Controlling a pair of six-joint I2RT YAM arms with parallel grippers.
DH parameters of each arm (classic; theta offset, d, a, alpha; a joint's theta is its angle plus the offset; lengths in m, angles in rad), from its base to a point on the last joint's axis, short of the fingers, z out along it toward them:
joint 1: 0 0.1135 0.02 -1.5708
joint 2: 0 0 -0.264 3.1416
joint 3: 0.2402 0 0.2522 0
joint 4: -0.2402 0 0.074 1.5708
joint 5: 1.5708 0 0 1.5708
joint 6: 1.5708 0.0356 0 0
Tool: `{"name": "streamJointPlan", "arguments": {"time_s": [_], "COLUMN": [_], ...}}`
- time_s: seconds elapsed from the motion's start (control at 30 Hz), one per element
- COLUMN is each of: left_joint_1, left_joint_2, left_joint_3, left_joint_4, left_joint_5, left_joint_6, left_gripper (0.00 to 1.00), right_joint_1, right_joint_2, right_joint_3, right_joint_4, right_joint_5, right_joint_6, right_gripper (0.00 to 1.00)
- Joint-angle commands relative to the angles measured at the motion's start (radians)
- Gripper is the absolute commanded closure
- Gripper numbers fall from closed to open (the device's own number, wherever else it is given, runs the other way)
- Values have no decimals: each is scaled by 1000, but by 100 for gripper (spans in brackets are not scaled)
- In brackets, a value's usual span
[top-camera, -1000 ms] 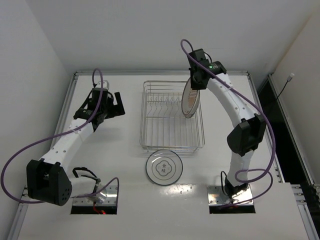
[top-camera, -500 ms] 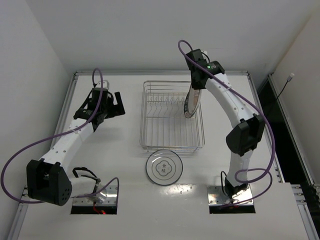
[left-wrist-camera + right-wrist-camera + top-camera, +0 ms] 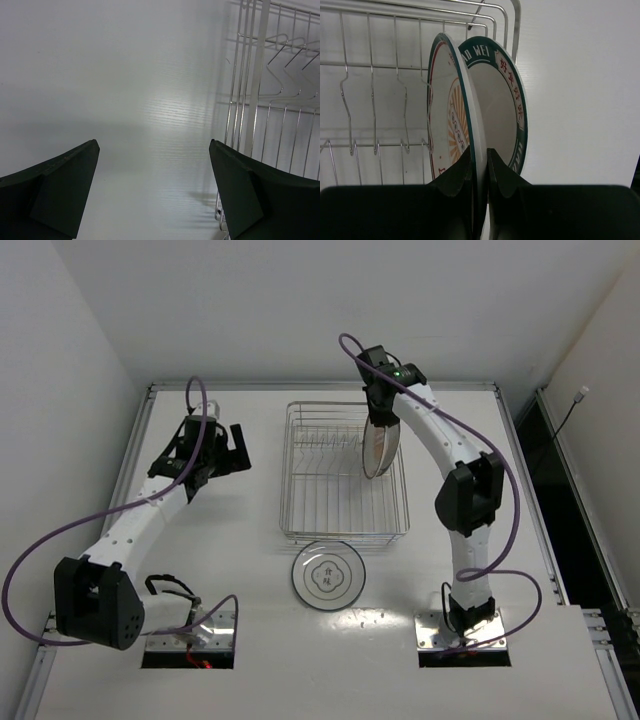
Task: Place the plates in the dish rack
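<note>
While your right gripper (image 3: 479,155) is clenched on the rim of the orange sunburst plate (image 3: 451,120), carry that plate on edge and lower it straight down. It hangs over the right part of the dish rack (image 3: 344,534), nearly upright. The teal-rimmed plate (image 3: 507,100) stands on edge just beside it, towards the rack's right wall.

Whether the two plates touch lower down you cannot tell from the wrist view, so treat the gap as very tight. Line the bottom rim up with a free slot between the upright wire dividers (image 3: 372,105) on the left of the teal plate. Don't release until you judge the rim to be seated on the base wires. A tilt to the right would likely knock the teal plate against the wall.

Open room lies to the left, where the divider row is bare, so withdraw upward and leftward. Your left gripper (image 3: 153,145) hangs released over the bare table (image 3: 250,570), just outside the rack's left wall and well apart from the work.

The white emblem plate (image 3: 328,577) lies flat just beside the rack's near rim, with open table around it.
</note>
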Motion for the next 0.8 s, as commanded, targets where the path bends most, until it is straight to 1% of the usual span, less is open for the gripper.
{"name": "streamJointPlan", "arguments": {"time_s": [0.0,0.1,0.2,0.23,0.3,0.33,0.4,0.47,0.5,0.53,0.57,0.6,0.63,0.67,0.7,0.73,0.77], "left_joint_1": [5,5,5,5,5,5,5,5,5,5,5,5,5,5,5,5,5], "left_joint_2": [11,20,31,41,41,41,32,9,-11,-61,-90,-121,-181,-213,-242,-274,-335], "left_joint_3": [22,22,22,22,22,22,9,-20,-33,-68,-91,-115,-140,-199,-232,-264,-322], "left_joint_4": [37,37,46,46,46,46,68,68,68,68,68,68,68,78,92,101,112], "left_joint_5": [30,63,90,90,115,115,171,220,278,311,343,425,470,512,590,630,667], "left_joint_6": [14,14,23,23,33,33,33,23,11,-8,-63,-92,-123,-187,-216,-241,-284], "left_gripper": [9,9,9,9,9,9,9,9,9,9,9,9,9,9,9,9,9], "right_joint_1": [-5,-5,-5,-5,-5,-5,-5,-5,-5,-5,-5,-5,-5,-5,-5,-5,-5], "right_joint_2": [2,2,-29,-41,-78,-89,-131,-173,-226,-260,-299,-389,-438,-487,-536,-582,-663], "right_joint_3": [68,68,23,7,-17,-33,-59,-80,-108,-128,-186,-224,-311,-356,-399,-469,-502], "right_joint_4": [-13,-13,12,23,36,37,46,55,67,90,110,168,200,234,266,320,345], "right_joint_5": [-23,-32,-32,-32,-23,-23,-23,-23,-23,-23,-41,-84,-112,-138,-182,-199,-219], "right_joint_6": [-26,-26,-26,-26,-26,-26,-16,-7,-7,2,2,11,11,30,52,63,73], "right_gripper": [100,97,89,82,79,79,77,74,73,66,61,55,45,39,33,28,21]}}
